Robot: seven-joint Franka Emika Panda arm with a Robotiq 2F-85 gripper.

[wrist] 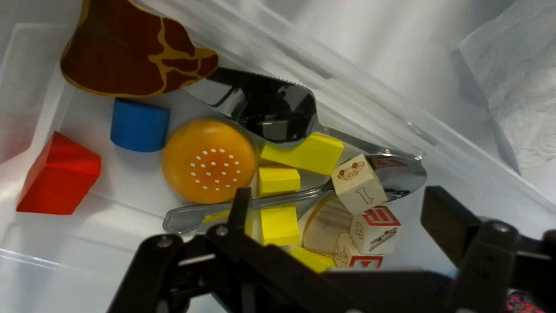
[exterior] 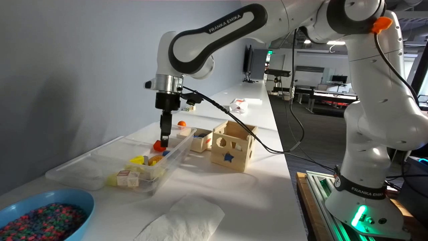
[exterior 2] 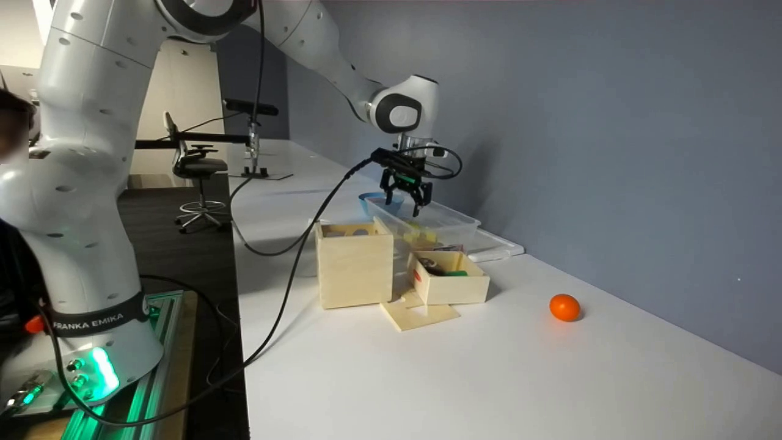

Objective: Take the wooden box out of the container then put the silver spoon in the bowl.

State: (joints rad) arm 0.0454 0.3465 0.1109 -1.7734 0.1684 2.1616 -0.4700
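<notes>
The wooden box (exterior: 199, 144) stands on the table against the end of the container (exterior: 178, 157), outside it. Small items lie in the box (exterior 2: 461, 288), one of them green. In the wrist view, two silver spoons rest inside the container: one silver spoon (wrist: 402, 176) has its handle running left under a letter block, while a larger spoon (wrist: 278, 108) lies along the wall. Which one is meant, I cannot tell. The blue bowl (exterior: 85, 207), with speckled contents, sits beyond the container's far end. My gripper (wrist: 341, 208) hangs over the container, open, with nothing held; letter blocks show below between its fingers.
Among the spoons lie a red block (wrist: 61, 174), a blue cylinder (wrist: 140, 126), an orange bun (wrist: 208, 161), a toy meat (wrist: 126, 52) and several yellow blocks. A tall cut-out cube (exterior 2: 354, 269), an orange ball (exterior 2: 564, 307) and white paper (exterior: 187, 221) are on the table.
</notes>
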